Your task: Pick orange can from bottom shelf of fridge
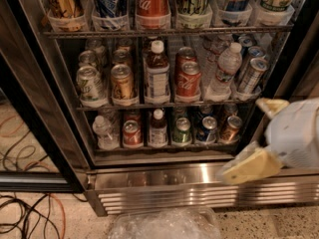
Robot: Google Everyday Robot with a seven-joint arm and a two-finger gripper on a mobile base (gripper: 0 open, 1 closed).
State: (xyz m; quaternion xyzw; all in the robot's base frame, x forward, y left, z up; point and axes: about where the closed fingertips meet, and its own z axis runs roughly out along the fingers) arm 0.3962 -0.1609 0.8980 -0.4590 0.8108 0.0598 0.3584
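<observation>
Gripper (243,139) jaws open, empty, w/ orange can (231,128) just left of jaws, at right end of bottom shelf (164,147) in fridge (149,183).

Looked like workplace snack area or micro-kitchen, possibly robot test space; exact kind unclear. Signs: commercial glass-door fridge (149,183) with ribbed steel base, wire racks (164,32) packed with rows of drink cans (188,78) and bottles (225,68), mixed brands, as for self-service. Speckled terrazzo-type floor (259,228). Loose black and orange cables (30,218) lay tangled on floor at left, unlike tidy shop. Gripper (240,139) hung at right before fridge's lowest tier, fingers (251,164) spread apart.
</observation>
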